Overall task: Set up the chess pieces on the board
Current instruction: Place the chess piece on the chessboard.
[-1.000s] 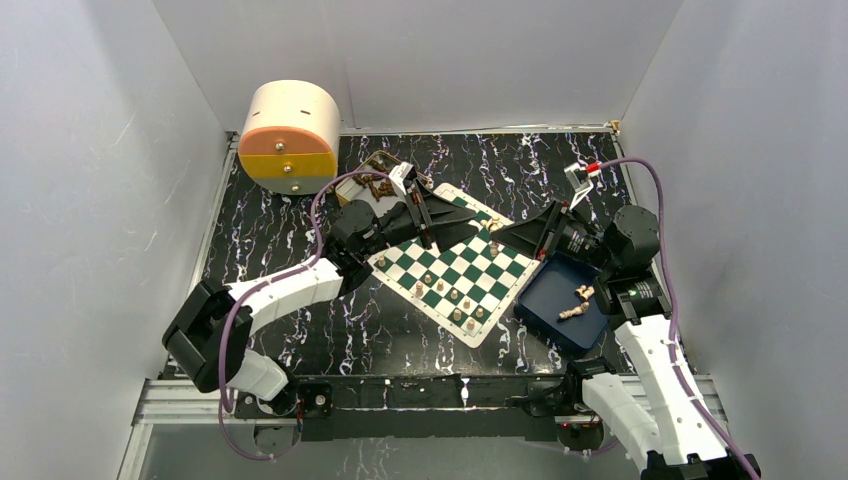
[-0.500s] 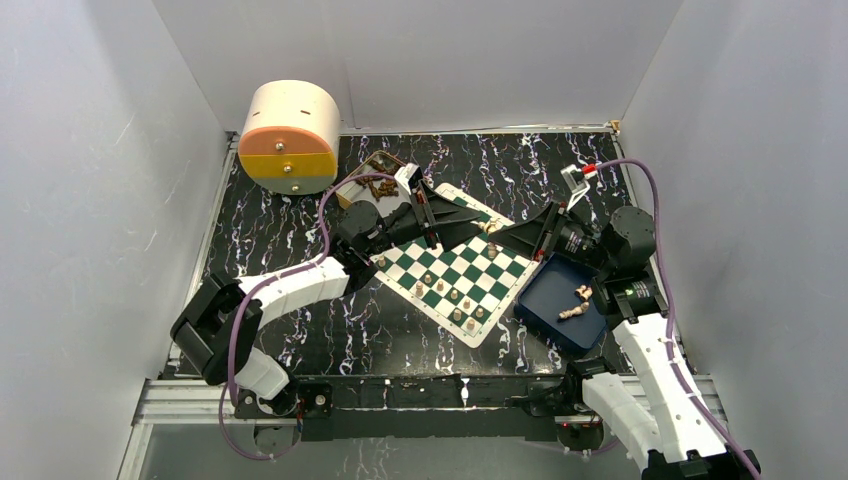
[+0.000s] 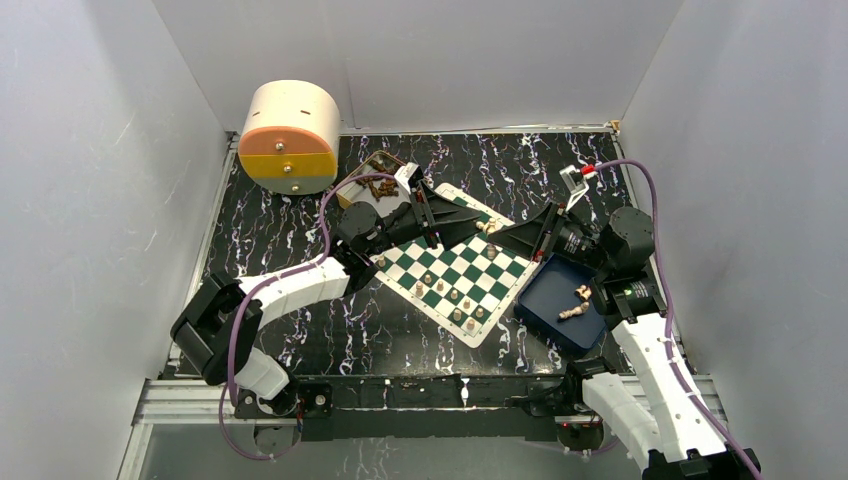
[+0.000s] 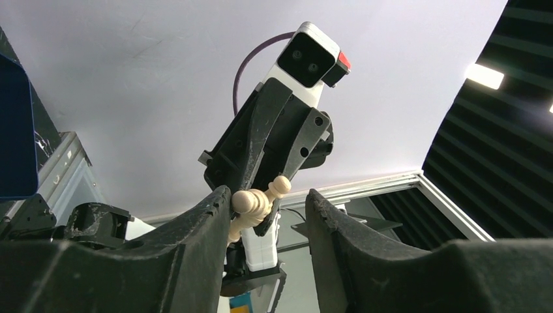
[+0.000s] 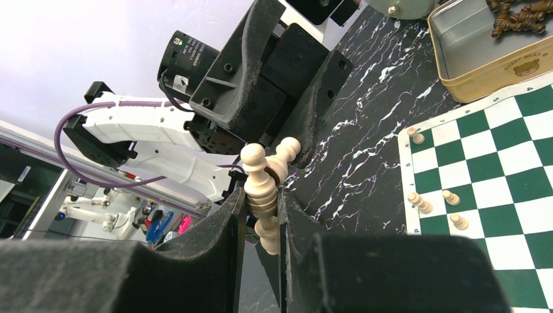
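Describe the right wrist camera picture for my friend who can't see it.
The right end effector pinches light wooden chess pieces, with the left end effector open close behind them. To the right lies the green and white board with a few pieces standing on it, and a gold tin of dark pieces sits beyond its corner.

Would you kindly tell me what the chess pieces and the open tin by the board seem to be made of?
Chess pieces: probably bare turned wood; pale tan, matte, ringed profile. Tin: likely metal; dull grey sheen inside, gold rim with printing.
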Motion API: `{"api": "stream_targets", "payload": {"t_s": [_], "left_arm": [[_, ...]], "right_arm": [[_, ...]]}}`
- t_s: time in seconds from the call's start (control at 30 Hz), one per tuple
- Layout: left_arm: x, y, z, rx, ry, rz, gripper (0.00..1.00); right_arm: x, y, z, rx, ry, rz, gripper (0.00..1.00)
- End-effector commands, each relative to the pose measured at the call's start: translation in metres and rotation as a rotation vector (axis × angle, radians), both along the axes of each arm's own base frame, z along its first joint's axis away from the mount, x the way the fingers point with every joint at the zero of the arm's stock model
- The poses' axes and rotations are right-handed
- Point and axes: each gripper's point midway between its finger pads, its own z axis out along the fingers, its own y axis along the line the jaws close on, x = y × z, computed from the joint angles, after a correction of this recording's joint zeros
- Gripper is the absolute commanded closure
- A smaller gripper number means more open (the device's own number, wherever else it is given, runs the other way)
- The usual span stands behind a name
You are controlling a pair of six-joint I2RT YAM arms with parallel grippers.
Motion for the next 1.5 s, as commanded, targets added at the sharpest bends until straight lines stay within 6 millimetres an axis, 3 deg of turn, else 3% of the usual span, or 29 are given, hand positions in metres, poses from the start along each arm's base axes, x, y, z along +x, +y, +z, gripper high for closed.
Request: {"api": "stream_targets", "payload": {"t_s": [0.0,0.4,0.67,0.9,1.0,1.1,1.47], "left_arm": [[-0.009,0.004,0.028,-0.066,-0.065,-0.008,0.58],[-0.009,0.007,0.024,-0.063,-0.058,0.005,0.69],[-0.008,0.007,0.021,-0.052,-0.077,0.015,0.84],[-0.004,0.004,0.004,0.044,-0.114,0.036,0.92],[0.002,0.005,-0.006,0.173,-0.18,0.079,0.92],[0.017,0.017,-0.026,0.42,-0.279,0.167,0.91],[0.084,0.114,-0.099,1.265,-0.584,0.431,0.89]], "right_arm": [[-0.003,0.001,0.011,0.012,-0.066,0.014,0.79],[-0.001,0.0,0.009,-0.001,-0.061,-0.007,0.8],[0.002,-0.001,0.006,-0.01,-0.056,-0.019,0.8],[0.004,-0.004,0.002,-0.04,-0.056,-0.049,0.81],[0.005,-0.007,-0.001,-0.057,-0.056,-0.073,0.81],[0.005,-0.01,-0.01,-0.089,-0.034,-0.095,0.81],[0.003,-0.014,-0.018,-0.134,-0.05,-0.111,0.8]]}}
